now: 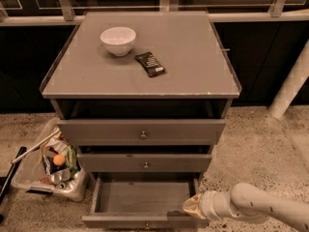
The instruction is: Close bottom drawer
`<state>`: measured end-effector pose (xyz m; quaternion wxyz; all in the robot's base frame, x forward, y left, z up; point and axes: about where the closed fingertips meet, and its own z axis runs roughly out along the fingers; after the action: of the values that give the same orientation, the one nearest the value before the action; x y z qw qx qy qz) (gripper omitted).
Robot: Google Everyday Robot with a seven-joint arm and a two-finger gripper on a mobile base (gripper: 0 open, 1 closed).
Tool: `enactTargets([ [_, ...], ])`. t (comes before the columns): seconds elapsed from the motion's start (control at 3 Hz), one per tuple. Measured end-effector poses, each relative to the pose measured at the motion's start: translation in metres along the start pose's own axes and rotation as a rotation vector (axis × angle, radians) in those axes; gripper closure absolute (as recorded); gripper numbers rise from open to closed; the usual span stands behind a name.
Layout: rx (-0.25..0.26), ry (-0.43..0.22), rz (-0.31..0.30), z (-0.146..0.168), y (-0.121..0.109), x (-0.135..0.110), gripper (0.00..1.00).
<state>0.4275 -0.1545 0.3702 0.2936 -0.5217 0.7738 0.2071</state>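
Bottom drawer, thin grey flat front w/ small round knob, pulled out at base of grey cabinet. Pincer at its front-right corner; grip state can't tell.

The grey bench is carrying two things. A white bowl is sitting near its back left corner, and a dark packet is lying just beside the bowl, toward the middle. The hand is hovering low, beneath the front right corner.

Lowest of three, bottom drawer out; gripper at its front right corner; bowl left of packet atop cabinet.
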Motion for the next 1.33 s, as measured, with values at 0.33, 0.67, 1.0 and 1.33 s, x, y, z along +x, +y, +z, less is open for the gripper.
enactTargets([
  [0.33,0.0,0.0,0.0,0.0,0.0,0.0,1.0],
  [0.67,-0.027,0.024,0.031,0.025,0.01,0.013,1.0],
  [1.0,-0.055,0.042,0.059,0.057,0.02,0.032,1.0],
  [1.33,-0.077,0.05,0.083,0.088,0.033,0.049,1.0],
])
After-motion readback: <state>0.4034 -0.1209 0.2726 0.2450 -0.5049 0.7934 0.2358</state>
